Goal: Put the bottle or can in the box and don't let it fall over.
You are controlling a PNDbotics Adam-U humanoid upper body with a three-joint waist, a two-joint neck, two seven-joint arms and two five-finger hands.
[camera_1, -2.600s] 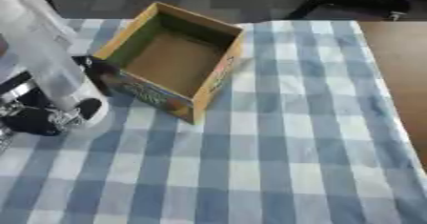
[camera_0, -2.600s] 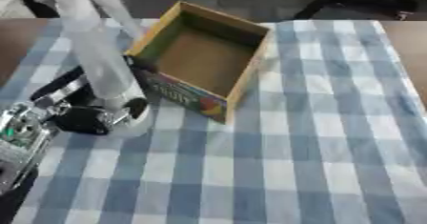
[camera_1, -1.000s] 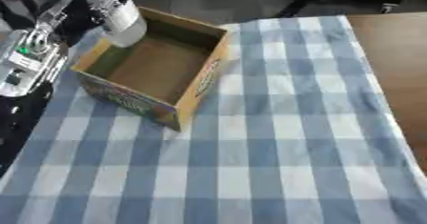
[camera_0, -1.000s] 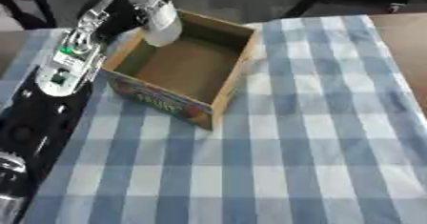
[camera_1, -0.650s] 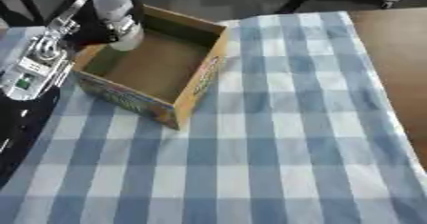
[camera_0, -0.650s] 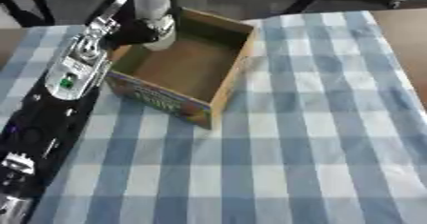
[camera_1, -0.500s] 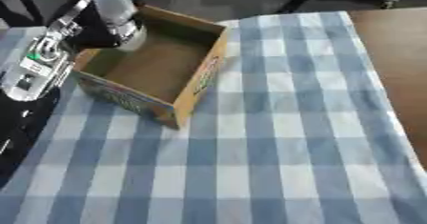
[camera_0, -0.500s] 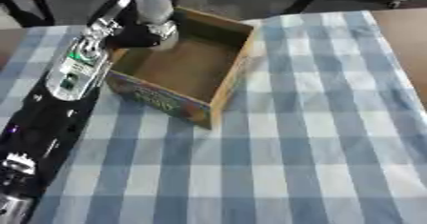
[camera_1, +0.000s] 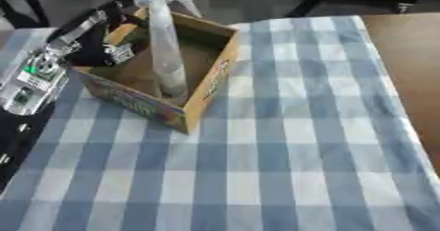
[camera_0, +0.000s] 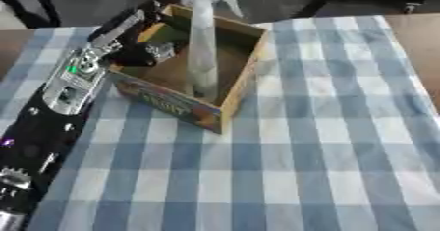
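Clear plastic bottle [camera_0: 203, 43] stands upright inside the cardboard box [camera_0: 236, 80], its base near the box's front right corner. Left hand [camera_0: 153, 53] is over the box's left side beside the bottle; its fingers are not gripping it.

A blue-checked tablecloth [camera_0: 301, 141] covers what looks like a brown table [camera_1: 408, 53].

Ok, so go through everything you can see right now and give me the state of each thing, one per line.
bottle: upright inside the box, clear.
box: open at the top, on the cloth.
left hand: reaching into the box beside the bottle; not gripping it.
checked cloth: spread flat.
Right hand: not in view.
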